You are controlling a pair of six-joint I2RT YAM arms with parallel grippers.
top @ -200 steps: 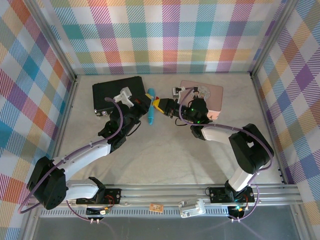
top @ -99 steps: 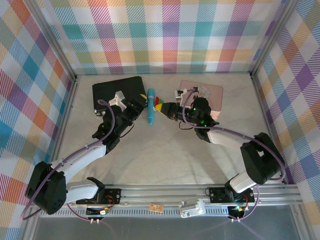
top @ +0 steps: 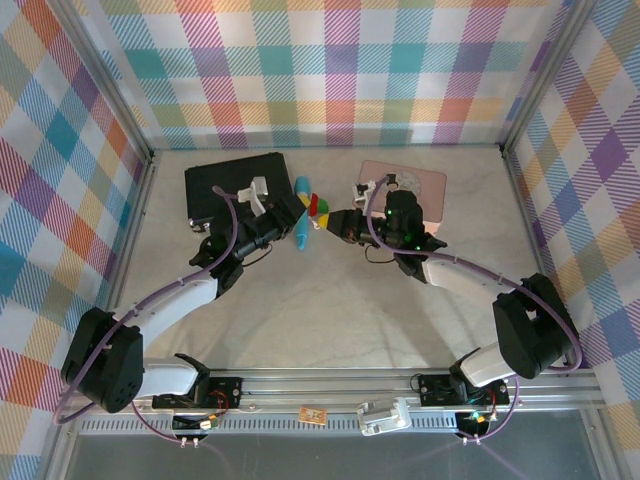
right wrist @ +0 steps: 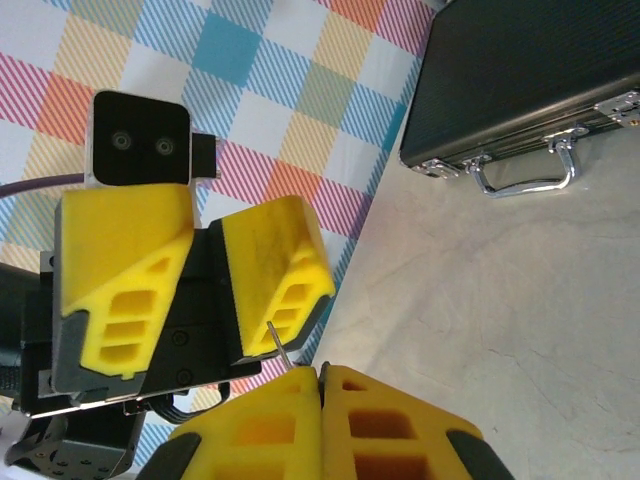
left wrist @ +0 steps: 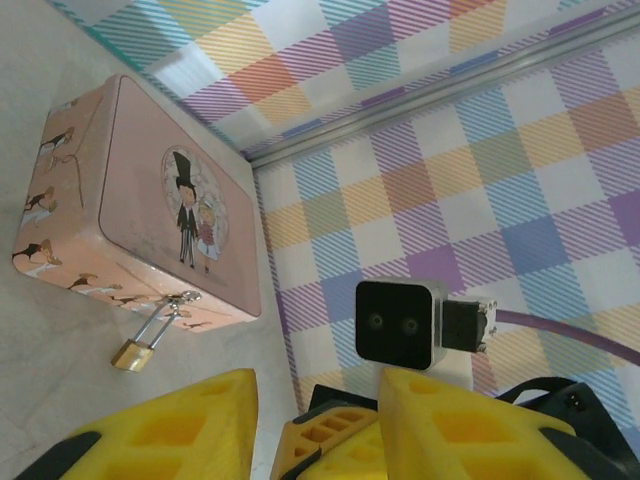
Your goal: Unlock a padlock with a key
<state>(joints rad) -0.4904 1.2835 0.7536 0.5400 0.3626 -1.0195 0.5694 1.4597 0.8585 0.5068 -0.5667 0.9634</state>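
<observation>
My right gripper (right wrist: 322, 385) is shut on the key (right wrist: 279, 345), whose thin silver blade sticks up from between the yellow pads. My left gripper (right wrist: 205, 225) faces it, open, one finger on each side of the right fingertips (left wrist: 335, 440). In the top view the left gripper (top: 296, 212) and the right gripper (top: 330, 222) meet nose to nose at mid-table. The small brass padlock (left wrist: 135, 352) lies on the table, its shackle hooked through the latch of the pink picture tin (left wrist: 150, 200).
A black case (top: 232, 182) with silver latches and a handle (right wrist: 525, 180) lies at the back left. A blue pen (top: 301, 232) lies under the two grippers. The pink tin (top: 425, 185) sits back right, near the plaid walls.
My left gripper has shifted only slightly, still beside the black case and near the right gripper. The right gripper, still shut on the key, has shifted slightly.
</observation>
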